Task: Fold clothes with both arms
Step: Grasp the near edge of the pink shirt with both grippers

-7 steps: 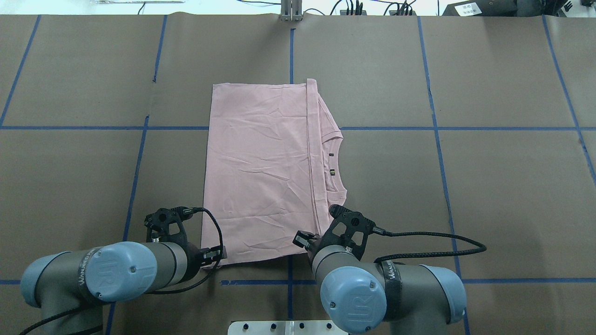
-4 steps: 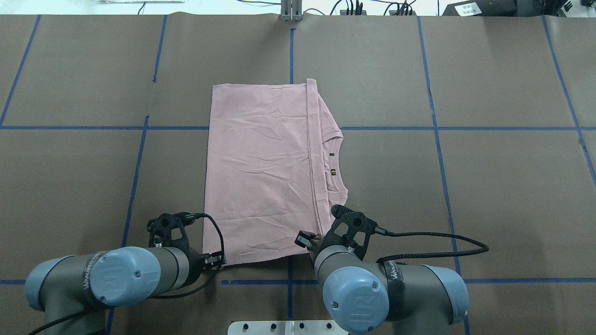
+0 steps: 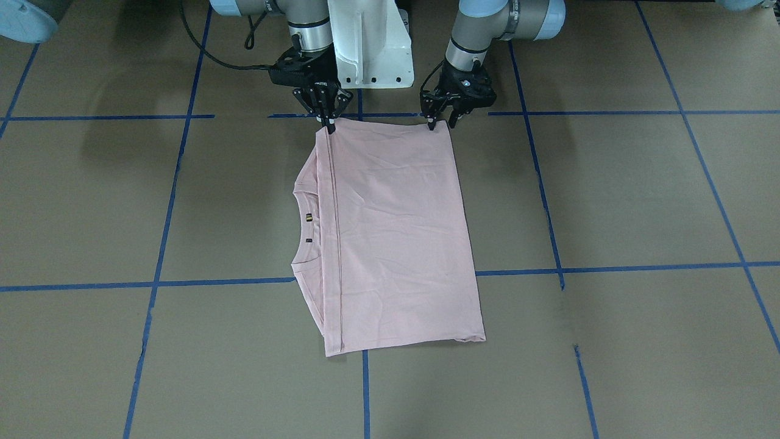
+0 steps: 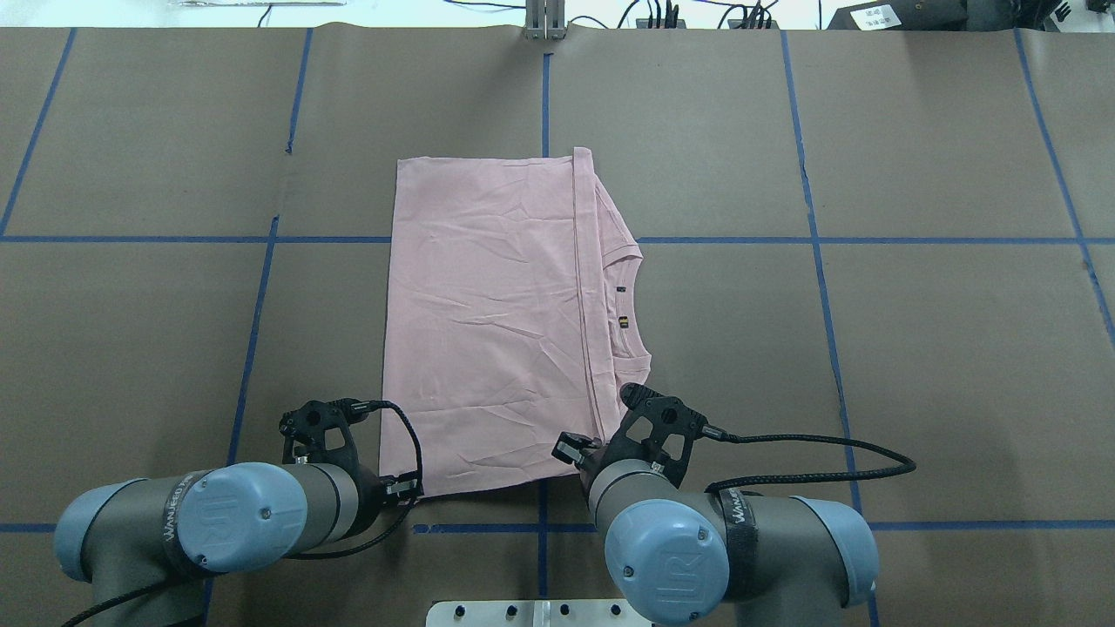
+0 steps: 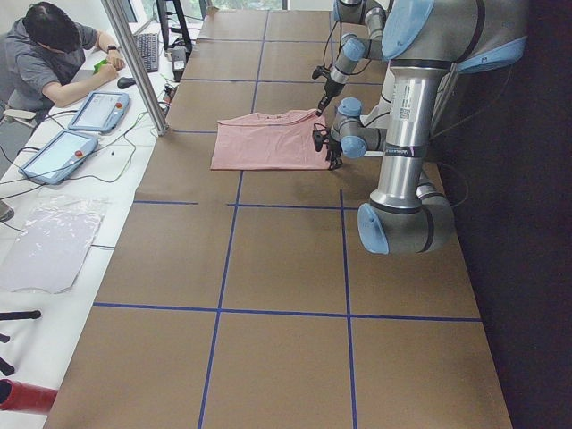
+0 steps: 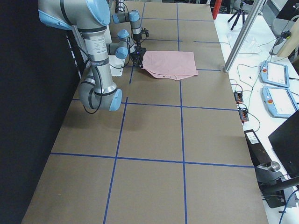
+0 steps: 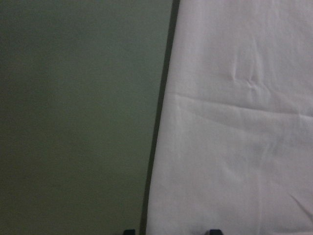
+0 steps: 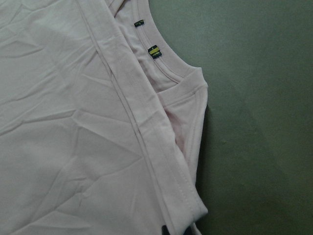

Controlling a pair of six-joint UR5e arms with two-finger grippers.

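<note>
The pale pink T-shirt (image 4: 488,331) lies folded flat on the brown table, plain back up, with its collar (image 4: 629,305) showing at the right edge. The Snoopy print is hidden. My left gripper (image 3: 440,125) is at the shirt's near left corner. Its jaws stand open, straddling the shirt's edge in the left wrist view (image 7: 170,231). My right gripper (image 3: 329,127) is at the near right corner, fingers pinched together on the shirt's hem (image 8: 181,215).
Blue tape lines (image 4: 819,261) grid the brown table. The white pedestal base (image 3: 365,42) stands behind the shirt's near edge. A black cable (image 4: 810,457) loops right of my right wrist. An operator (image 5: 54,54) sits with tablets beyond the table's far side.
My left arm has drawn back slightly toward the robot's base, staying at the shirt's near left corner. My right gripper and the shirt have hardly moved.
</note>
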